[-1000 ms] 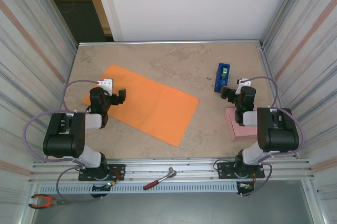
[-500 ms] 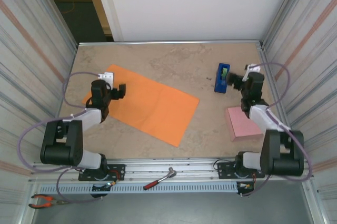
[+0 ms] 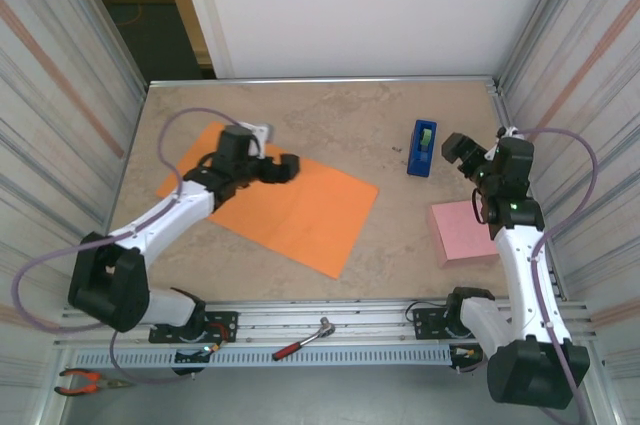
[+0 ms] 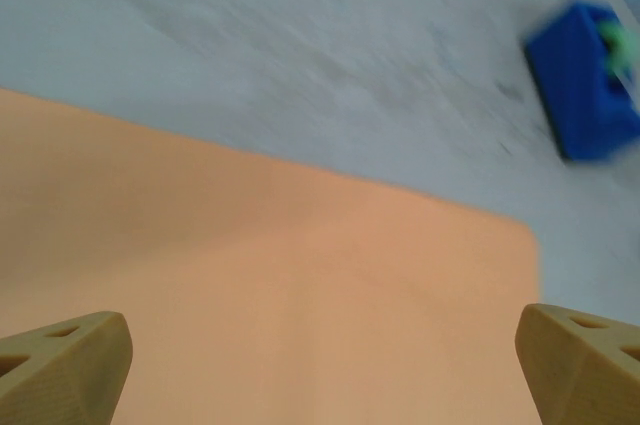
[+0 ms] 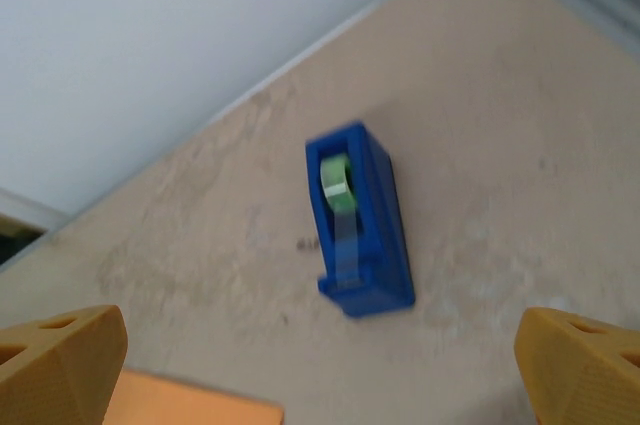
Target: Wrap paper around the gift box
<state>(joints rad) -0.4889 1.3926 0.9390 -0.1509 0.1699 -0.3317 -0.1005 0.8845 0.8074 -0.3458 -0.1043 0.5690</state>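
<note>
The orange paper [image 3: 300,207] lies flat on the table's left half. My left gripper [image 3: 284,168] hovers open above the sheet's far edge. In the left wrist view the paper [image 4: 260,285] spreads under the open left gripper [image 4: 320,375], whose tan fingertips [image 4: 62,365] are wide apart with nothing between them. The pink gift box [image 3: 466,234] rests near the right wall, apart from the paper. My right gripper [image 3: 461,150] hangs open beyond the box, close to the tape dispenser. In the right wrist view the right gripper [image 5: 320,375] is empty, and a paper corner [image 5: 190,407] shows at the bottom left.
A blue tape dispenser [image 3: 423,147] with green tape stands on the far right of the table; it also shows as the dispenser [image 5: 360,220] and, blurred, as the dispenser [image 4: 588,95]. Metal walls close in both sides. A red-handled tool [image 3: 300,341] lies on the front rail.
My left arm has stretched forward and to the right, out over the paper. My right arm has lifted and reached farther back, uncovering the pink box. Both grippers stayed open.
</note>
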